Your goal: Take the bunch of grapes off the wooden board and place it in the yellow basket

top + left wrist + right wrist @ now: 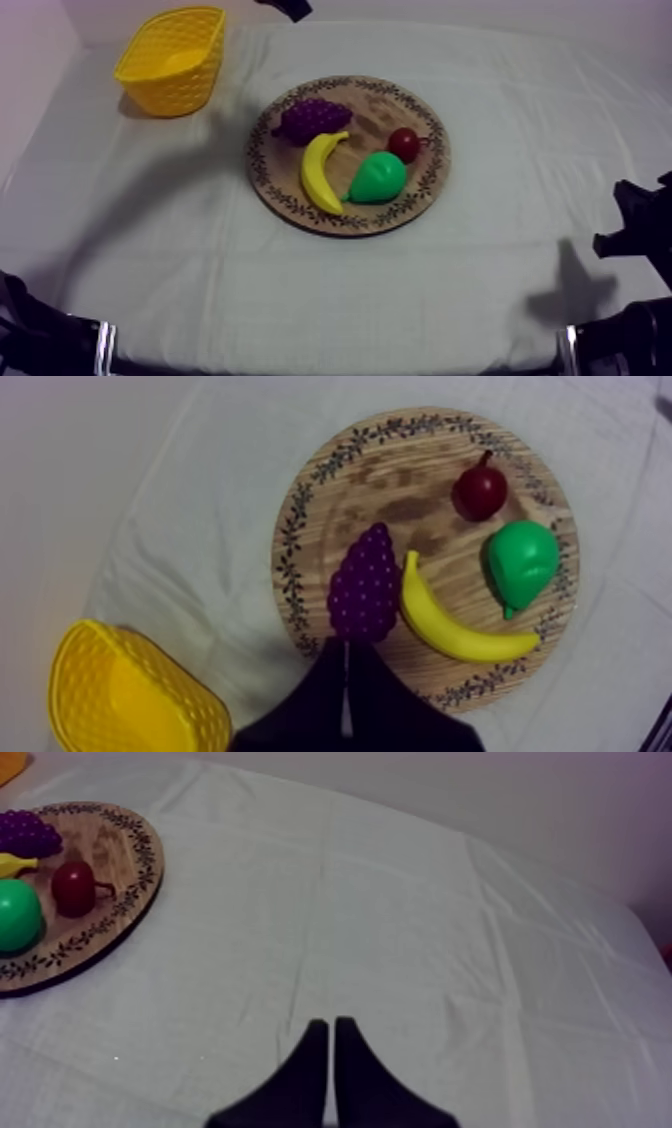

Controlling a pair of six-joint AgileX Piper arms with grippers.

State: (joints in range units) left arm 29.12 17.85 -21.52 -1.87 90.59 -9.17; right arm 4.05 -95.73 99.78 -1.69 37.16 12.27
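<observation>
top view. we are counting one yellow basket [172, 58] at the far left of the cloth [150, 230] and one wooden board [395, 105] near the middle, the two well apart. four fruits are lying on the board: one bunch of grapes [312, 118] on the side nearest the basket, one banana [320, 172] just beside it, one pear [378, 178] by the banana's end, and one small red fruit [404, 144] beside the pear. the frame edge is cutting off our left arm [287, 8] at the far side and our right arm [635, 235] at the right. we are not making out fingers on either.

left wrist view. our left gripper [347, 648] is hanging over the board's rim, its fingers lying together as a narrow wedge, holding nothing. the tip is pointing at the broad end of the grapes, and we cannot tell whether it is touching them. all four fruits are showing whole. the basket is being cut off beside the gripper.

right wrist view. our right gripper [330, 1024] is hovering over bare cloth, well apart from the board, its fingers pressed together and clamping nothing. the board is being cut off. grapes, banana and pear are showing in part, the red fruit whole.
</observation>
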